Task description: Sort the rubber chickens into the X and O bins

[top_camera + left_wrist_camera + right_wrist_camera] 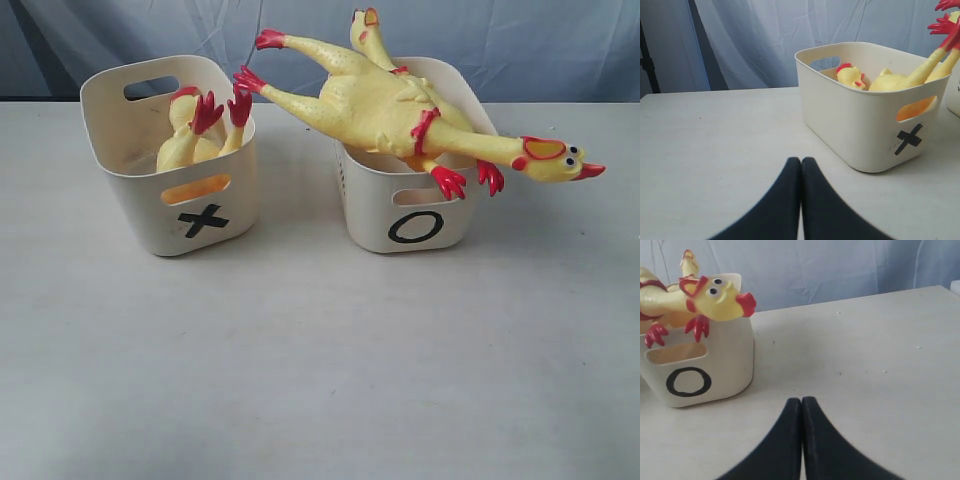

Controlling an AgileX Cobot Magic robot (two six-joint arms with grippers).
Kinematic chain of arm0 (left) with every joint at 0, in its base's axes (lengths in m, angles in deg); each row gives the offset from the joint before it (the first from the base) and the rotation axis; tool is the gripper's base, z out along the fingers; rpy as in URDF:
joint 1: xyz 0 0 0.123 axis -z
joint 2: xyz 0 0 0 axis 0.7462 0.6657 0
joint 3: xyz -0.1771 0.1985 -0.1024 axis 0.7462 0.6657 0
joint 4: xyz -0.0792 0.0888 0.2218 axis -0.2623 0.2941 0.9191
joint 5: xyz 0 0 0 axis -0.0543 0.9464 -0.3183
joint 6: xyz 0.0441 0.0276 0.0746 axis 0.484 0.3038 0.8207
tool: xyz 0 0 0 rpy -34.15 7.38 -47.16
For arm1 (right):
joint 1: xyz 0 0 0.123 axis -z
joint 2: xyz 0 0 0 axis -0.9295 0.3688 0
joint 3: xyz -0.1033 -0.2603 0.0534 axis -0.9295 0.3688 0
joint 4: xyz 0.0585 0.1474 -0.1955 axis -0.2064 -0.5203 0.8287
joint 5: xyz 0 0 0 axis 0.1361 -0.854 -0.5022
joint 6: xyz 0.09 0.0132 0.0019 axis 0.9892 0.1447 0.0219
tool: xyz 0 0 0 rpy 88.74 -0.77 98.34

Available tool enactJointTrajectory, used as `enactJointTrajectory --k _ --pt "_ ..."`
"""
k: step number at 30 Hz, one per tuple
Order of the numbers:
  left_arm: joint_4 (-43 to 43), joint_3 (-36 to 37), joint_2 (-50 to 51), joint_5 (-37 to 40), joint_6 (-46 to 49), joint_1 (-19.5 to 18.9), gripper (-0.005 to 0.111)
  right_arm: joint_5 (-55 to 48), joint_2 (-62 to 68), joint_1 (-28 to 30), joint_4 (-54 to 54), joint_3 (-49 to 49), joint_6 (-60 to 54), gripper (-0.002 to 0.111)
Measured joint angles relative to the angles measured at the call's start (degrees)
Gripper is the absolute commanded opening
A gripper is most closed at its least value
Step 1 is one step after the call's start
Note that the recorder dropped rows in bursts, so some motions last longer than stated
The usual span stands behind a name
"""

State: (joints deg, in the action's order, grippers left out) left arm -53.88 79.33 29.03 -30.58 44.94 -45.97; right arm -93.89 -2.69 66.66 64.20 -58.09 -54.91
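Exterior view, left to right. X bin point(120, 150) at about 10 o'clock on the counter point(300, 380); inside, one chicken head down, red feet up toward 12, and a small one's head showing point(850, 76) just beside it. O bin point(370, 215) at about 1 o'clock; top whole chicken point(380, 105) lies across its rim, feet toward 10, head overhanging toward 4. Second whole chicken point(368, 30) under it, head poking up at 12. No chicken seen on the counter. Left gripper point(801, 165): jaws pressed together, holding nothing, raised well above bare counter, X bin at its 2 o'clock. Right gripper point(801, 402): same, jaws together and empty, O bin at its 10 o'clock. Judgement: sorting looks finished, arms parked. Any further move would be tidying the overhanging bird, needing the right jaws spread first.
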Motion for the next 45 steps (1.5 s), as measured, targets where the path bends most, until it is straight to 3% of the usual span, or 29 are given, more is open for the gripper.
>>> enactJointTrajectory --k 45 --pt "0.0 0.0 0.0 0.0 0.0 0.0 0.0 -0.45 0.0 -0.22 0.45 0.0 -3.94 -0.001"
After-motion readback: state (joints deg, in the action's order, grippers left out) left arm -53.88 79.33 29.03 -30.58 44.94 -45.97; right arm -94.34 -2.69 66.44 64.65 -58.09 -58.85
